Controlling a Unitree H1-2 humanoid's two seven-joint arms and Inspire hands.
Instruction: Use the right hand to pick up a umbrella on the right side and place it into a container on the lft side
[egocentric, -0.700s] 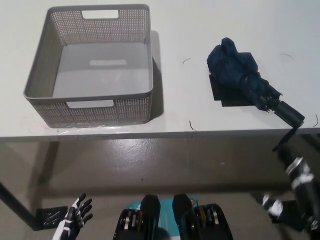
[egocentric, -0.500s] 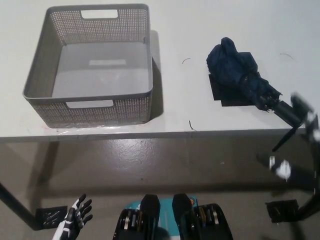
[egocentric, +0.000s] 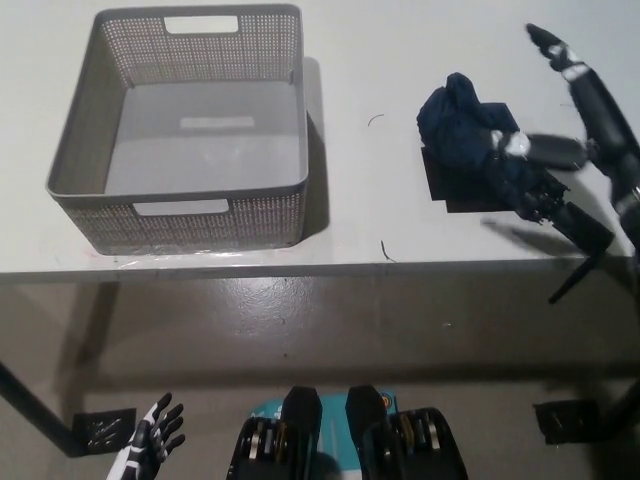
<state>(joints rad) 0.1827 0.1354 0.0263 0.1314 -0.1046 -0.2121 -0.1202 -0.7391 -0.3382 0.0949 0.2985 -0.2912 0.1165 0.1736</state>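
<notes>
We are at the reach-and-grasp step: the right hand (egocentric: 585, 115) hovers over the right end of the table (egocentric: 370, 200) with its fingers spread apart, holding nothing, one finger lying across the umbrella (egocentric: 490, 155) and another pointing away toward the far edge. The umbrella is folded, a dark blue bundle lying on a black patch (egocentric: 450, 190), its canopy toward the middle of the table and its black handle (egocentric: 580, 225) pointing at the near right edge. For a firm hold, we judge it best to lower the hand over the bundled canopy just above the handle and close around the shaft — loose fabric alone may slip or unfurl on the lift. We then need enough height to clear the near wall of the basket (egocentric: 180, 210). The basket — grey, perforated, with cut-out handles — stands well apart on the left side and holds nothing. The left hand (egocentric: 152, 440) rests low at the lower left, fingers spread, below the table.
</notes>
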